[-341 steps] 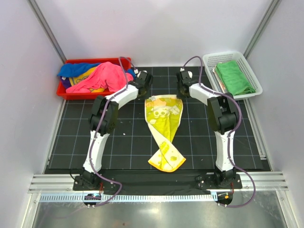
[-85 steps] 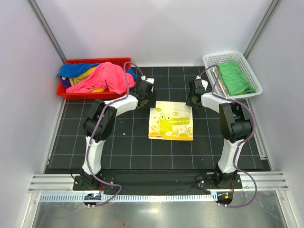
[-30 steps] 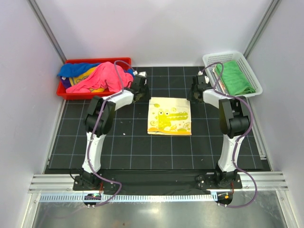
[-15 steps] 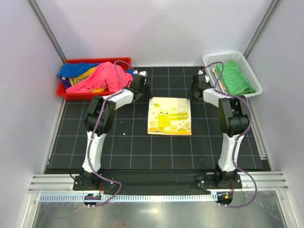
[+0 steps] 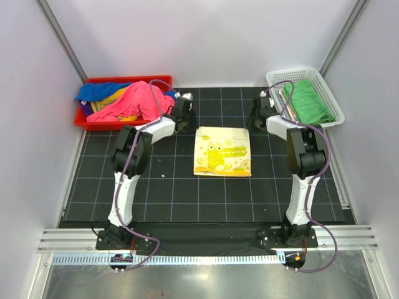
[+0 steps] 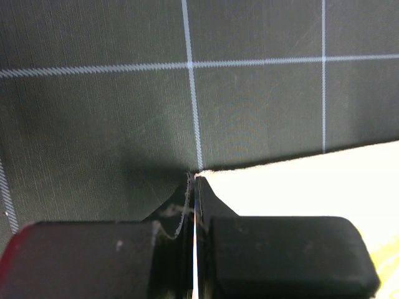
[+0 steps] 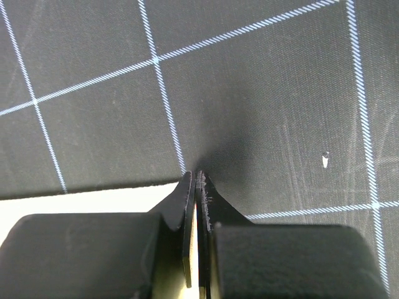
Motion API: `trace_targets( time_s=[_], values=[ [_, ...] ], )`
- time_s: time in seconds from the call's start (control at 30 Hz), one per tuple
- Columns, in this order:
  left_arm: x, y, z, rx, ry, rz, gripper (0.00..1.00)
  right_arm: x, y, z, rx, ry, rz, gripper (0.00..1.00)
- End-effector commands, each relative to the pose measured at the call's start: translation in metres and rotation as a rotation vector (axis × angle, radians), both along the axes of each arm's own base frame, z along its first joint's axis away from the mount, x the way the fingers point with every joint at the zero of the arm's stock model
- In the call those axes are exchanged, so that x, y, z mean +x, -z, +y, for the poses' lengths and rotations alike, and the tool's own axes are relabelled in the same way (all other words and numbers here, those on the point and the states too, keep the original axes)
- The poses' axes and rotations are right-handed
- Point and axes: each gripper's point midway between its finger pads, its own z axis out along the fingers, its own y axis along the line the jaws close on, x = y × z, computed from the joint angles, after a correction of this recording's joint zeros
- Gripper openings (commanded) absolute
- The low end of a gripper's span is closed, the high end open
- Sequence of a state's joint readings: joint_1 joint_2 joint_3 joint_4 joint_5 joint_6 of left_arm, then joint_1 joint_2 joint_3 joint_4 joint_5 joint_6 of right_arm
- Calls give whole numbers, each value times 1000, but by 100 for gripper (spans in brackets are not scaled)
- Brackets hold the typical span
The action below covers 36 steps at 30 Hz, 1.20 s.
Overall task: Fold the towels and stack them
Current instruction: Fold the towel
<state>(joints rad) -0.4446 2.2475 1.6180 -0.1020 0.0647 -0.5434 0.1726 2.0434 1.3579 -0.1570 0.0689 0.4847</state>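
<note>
Top external view: folded crocodile-print towel (image 5: 222, 151) lies flat at mid desk (image 5: 156, 187), left jaws and right jaws each closed on a far corner; risk: thin pinch slips on lifting, or only the top layer rises, undoing the fold.

The folded yellow towel (image 5: 222, 151) lies flat on the worktop (image 5: 156, 193), its far corners by the left fingers (image 5: 185, 119) and right fingers (image 5: 255, 119). Outward of the left fingers a red tray (image 5: 85, 121) holds a pink towel (image 5: 134, 103); outward of the right fingers a white basket (image 5: 274, 78) holds a green towel (image 5: 308, 101).
</note>
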Motion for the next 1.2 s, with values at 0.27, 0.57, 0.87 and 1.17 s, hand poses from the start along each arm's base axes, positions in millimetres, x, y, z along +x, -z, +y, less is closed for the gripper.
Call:
trace_targets(
  time_s=[0.27,0.57,0.87,1.17],
  values=[
    [50,-109,-8,-203,-14,-297,0,37,-70,5,66,-33,-248,2],
    [30,-134,-1,-260,10,-364,0,19,-100,11,141,-91,-350,2],
    [-6,-121,10,-273,24,-341,0,-24,-92,27,241,-156,-358,2],
    [-38,-109,22,-284,18,-320,0,-57,-91,28,249,-152,-355,2]
  ],
)
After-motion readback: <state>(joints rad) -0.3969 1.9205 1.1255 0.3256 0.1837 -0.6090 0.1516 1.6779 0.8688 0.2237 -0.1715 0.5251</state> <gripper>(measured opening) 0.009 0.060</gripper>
